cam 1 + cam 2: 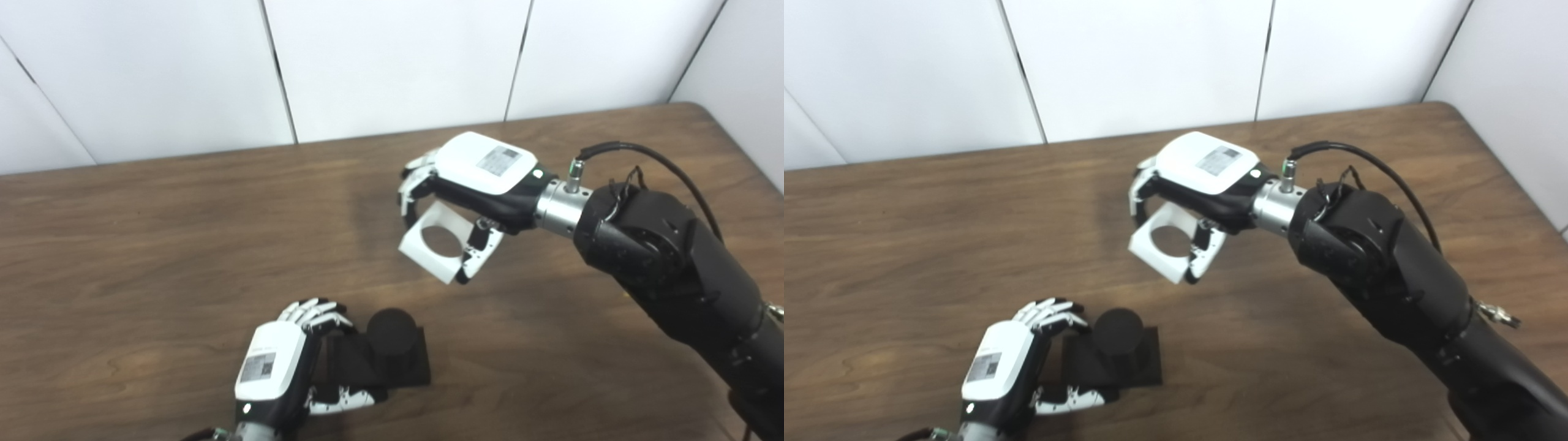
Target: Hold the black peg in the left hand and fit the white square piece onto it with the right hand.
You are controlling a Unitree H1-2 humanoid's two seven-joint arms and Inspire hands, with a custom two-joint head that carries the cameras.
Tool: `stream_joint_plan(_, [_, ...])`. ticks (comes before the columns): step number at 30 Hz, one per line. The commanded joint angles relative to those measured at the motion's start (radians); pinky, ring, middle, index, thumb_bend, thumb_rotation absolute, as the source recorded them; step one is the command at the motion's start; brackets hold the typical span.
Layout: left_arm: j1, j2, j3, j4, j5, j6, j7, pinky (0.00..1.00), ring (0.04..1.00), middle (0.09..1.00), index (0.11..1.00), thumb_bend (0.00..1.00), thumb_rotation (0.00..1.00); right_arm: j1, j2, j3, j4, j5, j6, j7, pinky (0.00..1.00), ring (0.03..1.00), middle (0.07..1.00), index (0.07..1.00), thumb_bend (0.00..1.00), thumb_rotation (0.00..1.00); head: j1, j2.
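While the left hand (275, 367) grips the black peg (392, 331) by its square base at the near edge of the counter (153, 245), the right hand (471, 184) holds the white square piece (432, 245) up in the air, farther back and to the right of the peg, well apart from it. That offset is what the coming move turns on: as I judge it, the piece has to travel toward the robot and to the left, then come down over the peg's round top. The peg stands upright, a short, dark cylinder rising from a flat black base that rests on the counter; the left hand's fingers curl over the base's far side and its thumb lies along the near side. The white piece is a flat square block with a round hole through its middle, pinched at its edges between the right hand's fingers and thumb. It hangs tilted, the hole facing partly toward the cameras and not straight down, so it would probably need levelling before the hole can line up with the peg's upright axis. The right hand is plainly the nearer to the piece, the left to the peg.
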State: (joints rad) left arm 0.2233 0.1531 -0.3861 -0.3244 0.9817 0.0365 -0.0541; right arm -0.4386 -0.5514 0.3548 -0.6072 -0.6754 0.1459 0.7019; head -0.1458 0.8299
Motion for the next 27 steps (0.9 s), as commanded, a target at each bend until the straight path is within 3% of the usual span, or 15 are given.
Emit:
stream_joint_plan(1, [0.000, -0.005, -0.015, -0.008, 0.026, 0.023, -0.041, 0.87, 0.859, 0.791, 0.485, 0.52, 0.05, -0.033, 0.009, -0.019, -0.055, 0.013, -0.019, 0.007, 0.84, 0.829, 0.715, 0.481, 0.52, 0.13, 0.009, 0.004])
stream_joint_plan(11, [-0.020, -0.010, -0.034, -0.017, 0.052, 0.042, -0.066, 0.87, 0.848, 0.782, 0.484, 0.52, 0.05, -0.047, 0.070, 0.006, -0.192, 0.042, -0.006, 0.154, 0.85, 0.835, 0.716, 0.481, 0.52, 0.13, 0.030, 0.025])
stream_joint_plan(18, [-0.026, -0.018, -0.040, -0.032, 0.063, 0.061, -0.095, 0.87, 0.853, 0.786, 0.484, 0.52, 0.05, -0.050, 0.086, 0.011, -0.215, 0.041, -0.017, 0.207, 0.86, 0.852, 0.718, 0.480, 0.52, 0.13, 0.035, 0.038])
stream_joint_plan(27, [-0.034, -0.029, -0.048, -0.036, 0.073, 0.071, -0.102, 0.87, 0.853, 0.785, 0.485, 0.52, 0.05, -0.028, 0.067, -0.007, -0.193, 0.058, -0.047, 0.213, 0.85, 0.843, 0.713, 0.481, 0.52, 0.13, 0.043, 0.041])
